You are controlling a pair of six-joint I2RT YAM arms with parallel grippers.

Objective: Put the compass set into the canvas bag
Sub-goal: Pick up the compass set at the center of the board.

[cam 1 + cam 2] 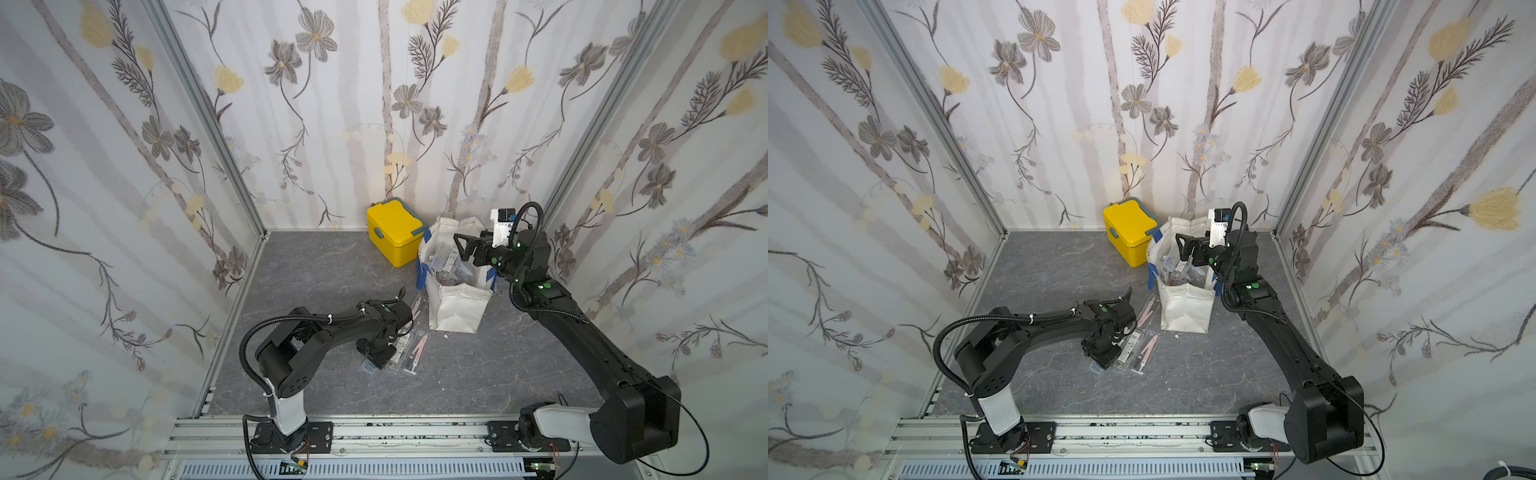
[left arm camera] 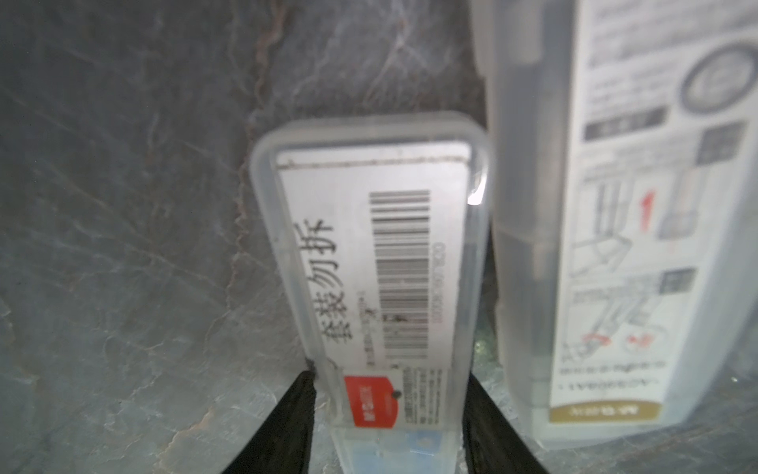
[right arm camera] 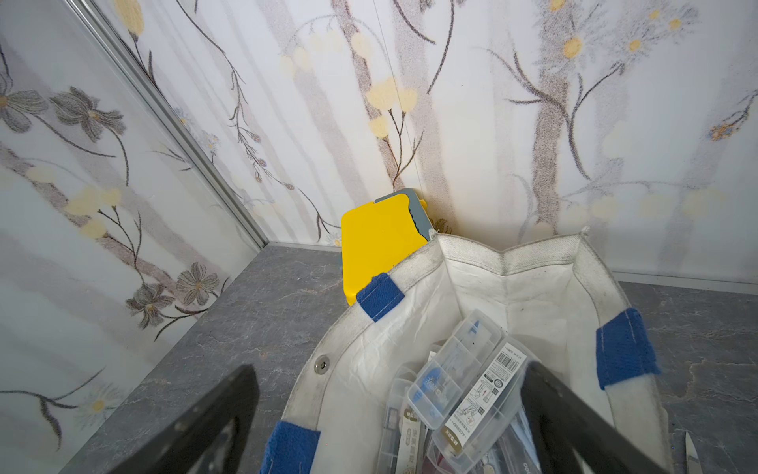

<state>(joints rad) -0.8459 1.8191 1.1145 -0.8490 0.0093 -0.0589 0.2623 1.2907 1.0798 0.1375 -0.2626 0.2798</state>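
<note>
One compass set [image 2: 381,262] lies flat on the table [image 2: 123,246], between the left gripper's [image 2: 387,369] closing jaws.
We judge its clear case light, stiff and slick; the long edges suit best; farther off, the right gripper's [image 3: 389,366] jaws gape above the canvas bag [image 3: 504,258].

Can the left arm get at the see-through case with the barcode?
Most likely yes. The left gripper is down at the barcode case on the table, with a finger close against each long side and nothing lying over it. The other clear case sits right beside it but seems to leave room.
</note>
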